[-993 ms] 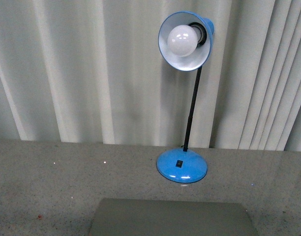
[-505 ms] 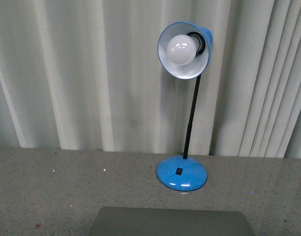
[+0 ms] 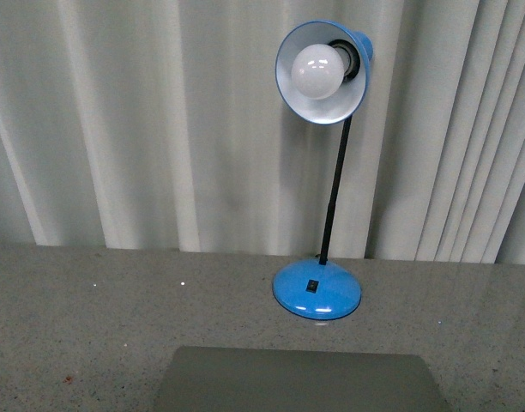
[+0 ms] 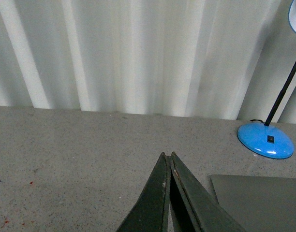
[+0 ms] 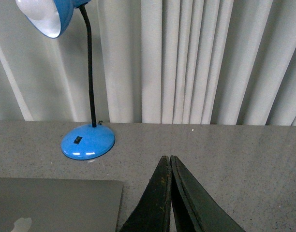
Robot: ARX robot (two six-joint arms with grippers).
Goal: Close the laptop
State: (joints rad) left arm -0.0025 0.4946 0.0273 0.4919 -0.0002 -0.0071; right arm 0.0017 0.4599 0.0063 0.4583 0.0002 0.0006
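Front view: the grey aluminium laptop [image 3: 301, 379] lies flat on the speckled grey stone worktop [image 3: 82, 326], at the near edge, roughly central. Only a plain matte lid surface shows; no keys or screen are visible. Right wrist view shows a pale logo on that same flat surface, so the lid reads as down.

Beyond the laptop, toward the far edge, stands a blue desk lamp with a round base, black stem and white bulb [image 3: 318, 290]. It is near the laptop's far edge but apart from it. A pleated white curtain [image 3: 142, 120] hangs behind the worktop.

Left gripper [image 4: 168, 156]: dark fingers [image 4: 157, 193] pressed together tip to tip, holding nothing, hovering above bare worktop just beside the laptop's left edge.

Right gripper [image 5: 167, 158]: dark fingers [image 5: 186, 193] likewise pressed together and empty, above bare worktop just beside the laptop's right edge.

Neither gripper shows in the front view.

Judgement: closing step appears done; task at or near completion. Whether the lid is fully seated along its front edge cannot be told, since that edge is out of frame.

Next move, if any: confirm the lid sits flush, then keep both arms clear of the laptop and lamp. Risk is low; the lamp's stem is the only obstacle nearby.
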